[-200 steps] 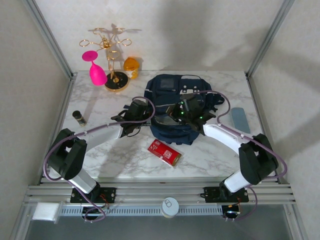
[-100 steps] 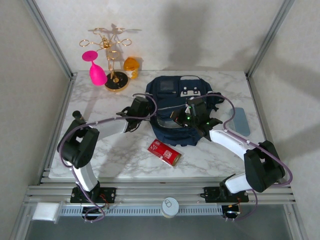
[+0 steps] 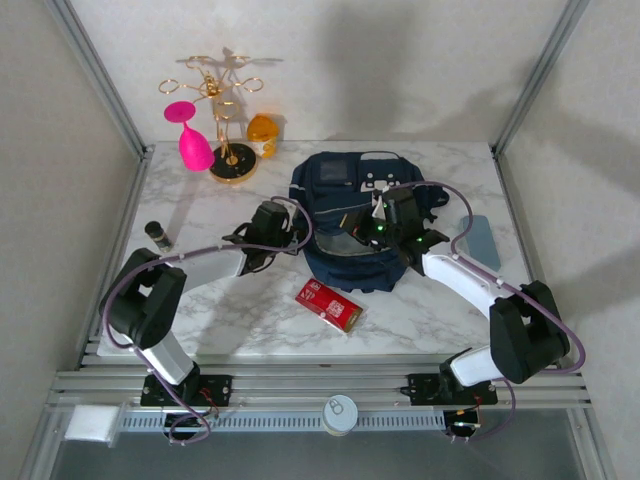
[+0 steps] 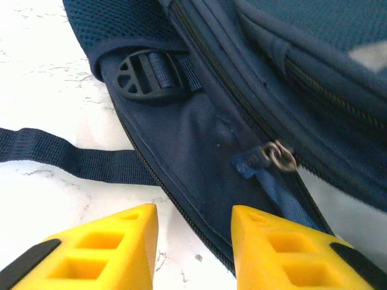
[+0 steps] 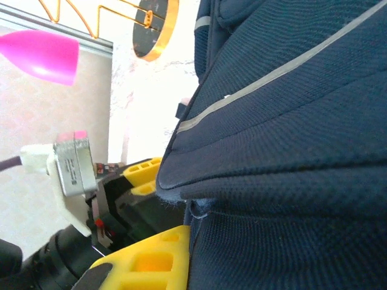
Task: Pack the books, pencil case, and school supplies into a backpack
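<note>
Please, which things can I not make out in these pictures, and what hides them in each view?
1. Inside of the backpack: top view, its own fabric and the right gripper cover the opening.
2. Second finger of the right gripper: right wrist view, behind backpack fabric; one finger shows.
3. Print on the label of the red box: top view, too small.
4. The lower end of the zipper track along the fabric's left edge: left wrist view, behind a finger of the left gripper.

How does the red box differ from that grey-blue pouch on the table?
The red box is a sharp-cornered rectangle with a white label; the grey-blue pouch is plain with rounded ends. The box lies on the backpack's near side, the pouch on its right. Both lie flat on the table.
</note>
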`<action>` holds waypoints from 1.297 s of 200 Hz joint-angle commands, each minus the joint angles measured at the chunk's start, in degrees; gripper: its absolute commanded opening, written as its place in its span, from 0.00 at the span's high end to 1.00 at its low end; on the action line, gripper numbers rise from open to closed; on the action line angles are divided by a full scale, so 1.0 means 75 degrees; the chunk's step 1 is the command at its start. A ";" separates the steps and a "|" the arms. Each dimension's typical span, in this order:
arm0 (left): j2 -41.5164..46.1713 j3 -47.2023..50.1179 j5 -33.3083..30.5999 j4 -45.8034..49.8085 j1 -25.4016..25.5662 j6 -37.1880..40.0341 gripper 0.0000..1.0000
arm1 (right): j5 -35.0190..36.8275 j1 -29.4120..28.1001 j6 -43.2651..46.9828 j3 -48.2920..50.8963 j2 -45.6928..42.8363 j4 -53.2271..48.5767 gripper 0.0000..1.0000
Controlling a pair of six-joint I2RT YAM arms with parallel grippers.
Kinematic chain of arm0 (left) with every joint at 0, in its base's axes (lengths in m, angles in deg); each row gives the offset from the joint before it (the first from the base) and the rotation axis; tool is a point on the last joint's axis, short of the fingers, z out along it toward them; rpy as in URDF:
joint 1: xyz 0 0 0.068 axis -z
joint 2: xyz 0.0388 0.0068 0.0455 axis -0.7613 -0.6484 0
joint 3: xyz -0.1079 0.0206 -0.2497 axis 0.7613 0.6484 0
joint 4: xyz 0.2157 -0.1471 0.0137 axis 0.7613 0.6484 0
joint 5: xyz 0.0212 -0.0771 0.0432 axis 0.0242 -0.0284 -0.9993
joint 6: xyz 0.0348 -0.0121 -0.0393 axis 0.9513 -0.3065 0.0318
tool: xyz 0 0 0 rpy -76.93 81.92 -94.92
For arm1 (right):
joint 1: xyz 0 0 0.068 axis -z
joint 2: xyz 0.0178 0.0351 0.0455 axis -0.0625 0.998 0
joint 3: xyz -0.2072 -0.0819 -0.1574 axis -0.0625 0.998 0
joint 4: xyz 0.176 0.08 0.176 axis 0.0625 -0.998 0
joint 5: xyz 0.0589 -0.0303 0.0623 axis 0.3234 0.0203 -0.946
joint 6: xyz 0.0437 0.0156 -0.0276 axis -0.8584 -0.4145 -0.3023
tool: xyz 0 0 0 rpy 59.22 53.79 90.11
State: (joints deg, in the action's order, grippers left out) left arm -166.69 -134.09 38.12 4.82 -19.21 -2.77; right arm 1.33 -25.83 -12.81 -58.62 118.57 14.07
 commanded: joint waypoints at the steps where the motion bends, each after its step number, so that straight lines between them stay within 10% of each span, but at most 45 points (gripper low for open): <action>1: 0.0148 0.0019 0.0449 -0.0332 -0.0018 0.0537 0.62 | -0.0821 0.0066 -0.0009 -0.0407 -0.0224 -0.0015 1.00; 144: -0.1738 -0.1723 -0.0020 -0.0877 -0.0358 0.0240 0.67 | -0.1229 0.0168 0.0245 0.0150 -0.0273 0.0262 1.00; 201: -0.0596 -0.0733 -0.0412 -0.0343 -0.0358 -0.0875 0.60 | 0.0119 0.0171 0.0974 0.0030 -0.1022 -0.2042 0.27; 259: 0.0549 -0.0139 -0.0189 0.0374 0.0146 -0.2579 0.52 | 0.1916 0.1290 0.1180 0.0692 -0.3036 -0.4489 0.01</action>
State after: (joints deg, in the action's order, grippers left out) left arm -165.62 -135.64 36.41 4.21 -21.09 -14.92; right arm 9.77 -22.77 -6.55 -54.79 99.16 -10.52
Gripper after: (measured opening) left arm 0.466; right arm 0.982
